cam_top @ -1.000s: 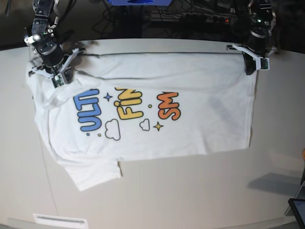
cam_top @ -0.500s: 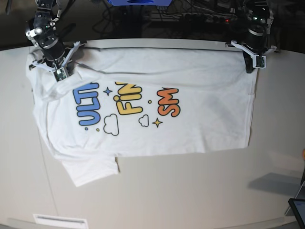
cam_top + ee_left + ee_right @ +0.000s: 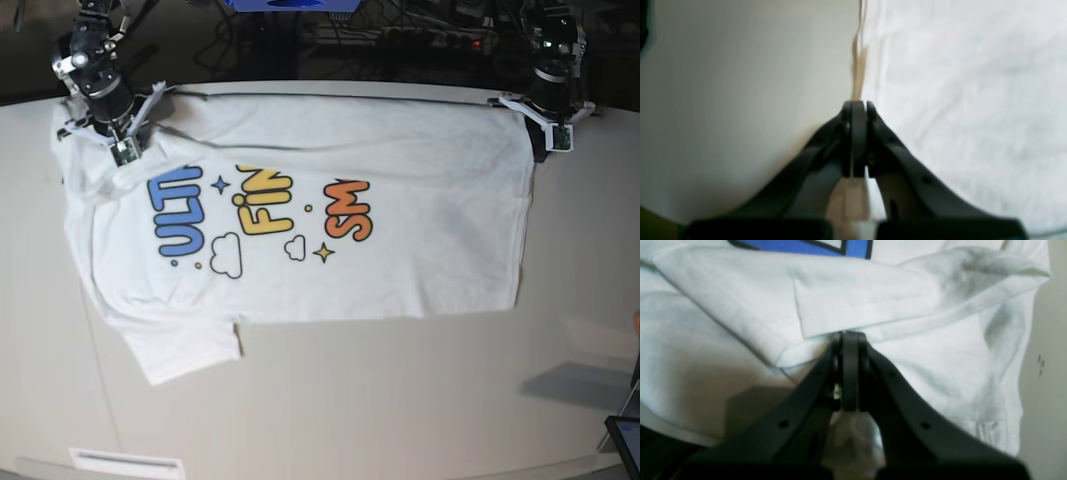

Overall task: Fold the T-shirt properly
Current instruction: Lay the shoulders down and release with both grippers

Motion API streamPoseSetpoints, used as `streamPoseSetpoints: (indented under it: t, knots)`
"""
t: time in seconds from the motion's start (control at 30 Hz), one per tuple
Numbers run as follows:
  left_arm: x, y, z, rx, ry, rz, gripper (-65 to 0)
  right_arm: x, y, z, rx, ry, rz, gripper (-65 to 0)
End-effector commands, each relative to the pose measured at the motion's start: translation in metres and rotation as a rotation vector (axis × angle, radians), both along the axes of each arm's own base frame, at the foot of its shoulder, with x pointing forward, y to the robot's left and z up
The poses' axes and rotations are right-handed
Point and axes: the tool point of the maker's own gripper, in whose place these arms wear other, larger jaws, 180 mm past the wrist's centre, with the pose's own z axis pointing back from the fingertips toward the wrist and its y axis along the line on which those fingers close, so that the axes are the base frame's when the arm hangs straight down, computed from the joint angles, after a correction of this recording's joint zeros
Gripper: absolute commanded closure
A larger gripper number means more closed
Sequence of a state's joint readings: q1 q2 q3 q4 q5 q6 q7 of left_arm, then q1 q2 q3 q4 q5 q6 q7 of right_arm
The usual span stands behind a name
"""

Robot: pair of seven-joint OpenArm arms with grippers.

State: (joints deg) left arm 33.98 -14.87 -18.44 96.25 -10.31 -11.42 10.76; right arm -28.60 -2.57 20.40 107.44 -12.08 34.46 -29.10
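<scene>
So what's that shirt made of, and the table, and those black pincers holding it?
The T-shirt looks like soft matte knit fabric, probably cotton: it creases and drapes in limp folds, with stitched hems. The table seems a smooth, pale, hard sheet, perhaps laminate; I can't tell for sure. The right gripper and left gripper look like matte black moulded plastic, with small holes along the fingers.

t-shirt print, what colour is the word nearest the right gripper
Blue with a dark outline, on the T-shirt; clearest in the base view.

T-shirt (image 3: 420, 220): white, printed with blue "ULT", yellow "FIN", orange "SM", white black-outlined clouds, blue and yellow stars.
Bench (image 3: 400, 400): plain pale beige.
Left gripper (image 3: 858, 106): black.
Right gripper (image 3: 849, 336): black.
</scene>
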Motion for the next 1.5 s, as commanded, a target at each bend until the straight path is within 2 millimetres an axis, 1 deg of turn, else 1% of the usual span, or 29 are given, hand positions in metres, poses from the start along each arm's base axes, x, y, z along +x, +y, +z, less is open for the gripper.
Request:
streamPoseSetpoints:
  t: [0.0,0.1,0.17,0.33,0.37,0.43,0.53,0.57,0.63,0.67,0.77,0.8,0.93,0.97,1.03,1.13,1.23,1.27,1.3,1.33,1.4,1.43,1.47]
  knots:
    - [0.008,0.001,0.016,0.023,-0.049,-0.019,0.0,-0.006,-0.010,-0.003,-0.052,0.043,-0.007,0.0]
    - [0.012,-0.003,0.024,0.025,-0.070,-0.029,0.0,-0.002,-0.011,0.001,-0.056,0.030,-0.006,0.0]
    - [0.013,-0.003,0.025,0.025,-0.073,-0.030,0.0,0.001,-0.011,0.005,-0.058,0.016,-0.005,-0.1]
    - [0.013,-0.004,0.024,0.023,-0.073,-0.030,-0.2,0.013,-0.011,0.026,-0.078,-0.047,-0.001,-0.4]
    - [0.013,-0.004,0.024,0.023,-0.071,-0.029,-0.2,0.015,-0.011,0.030,-0.082,-0.060,0.000,-1.3]
    - [0.012,-0.004,0.023,0.021,-0.071,-0.028,-0.2,0.016,-0.011,0.033,-0.086,-0.069,0.002,-5.5]
    - [0.012,-0.003,0.022,0.021,-0.070,-0.027,-0.2,0.017,-0.011,0.034,-0.085,-0.075,0.003,-14.9]
    - [0.016,-0.003,0.025,0.021,-0.080,-0.027,-0.2,0.018,-0.011,0.035,-0.083,-0.078,0.003,-18.4]
    - [0.018,-0.003,0.024,0.019,-0.084,-0.023,-0.2,0.025,-0.011,0.039,-0.084,-0.096,0.001,-23.2]
    - [0.018,-0.002,0.024,0.018,-0.083,-0.022,-0.2,0.028,-0.015,0.040,-0.089,-0.102,-0.007,-25.2]
    - [0.016,0.000,0.018,0.015,-0.052,-0.009,-0.2,0.038,-0.035,0.049,-0.113,-0.135,-0.062,-29.5]
    - [0.017,0.000,0.017,0.015,-0.042,-0.004,-0.2,0.041,-0.043,0.053,-0.122,-0.145,-0.081,-30.5]
    - [0.021,0.001,0.019,0.014,-0.047,0.000,-0.2,0.042,-0.068,0.057,-0.173,-0.120,-0.135,-32.5]
    - [0.021,0.001,0.019,0.014,-0.048,-0.001,-0.2,0.042,-0.071,0.057,-0.182,-0.113,-0.137,-32.5]
    - [0.022,0.000,0.020,0.015,-0.052,-0.002,-0.2,0.042,-0.071,0.057,-0.183,-0.110,-0.132,-32.5]
    - [0.028,0.001,0.024,0.014,-0.068,-0.001,-0.2,0.041,-0.062,0.054,-0.167,-0.090,-0.080,-32.1]
    - [0.029,0.001,0.023,0.013,-0.069,0.001,-0.2,0.039,-0.058,0.047,-0.152,-0.070,-0.065,-31.5]
    - [0.029,0.001,0.023,0.013,-0.069,0.001,-0.2,0.038,-0.058,0.043,-0.148,-0.061,-0.068,-29.7]
    - [0.029,0.001,0.023,0.013,-0.069,0.001,-0.2,0.037,-0.058,0.040,-0.143,-0.051,-0.069,-25.0]
    - [0.029,0.001,0.024,0.013,-0.070,0.001,-0.2,0.036,-0.058,0.037,-0.140,-0.043,-0.069,-18.7]
    - [0.029,0.001,0.024,0.013,-0.070,0.001,-0.2,0.033,-0.059,0.032,-0.136,-0.028,-0.071,-1.5]
    - [0.029,0.001,0.024,0.013,-0.070,0.001,-0.2,0.033,-0.060,0.031,-0.137,-0.026,-0.070,0.0]
    - [0.029,0.001,0.024,0.013,-0.070,0.001,-0.2,0.033,-0.060,0.031,-0.137,-0.026,-0.070,-1.5]
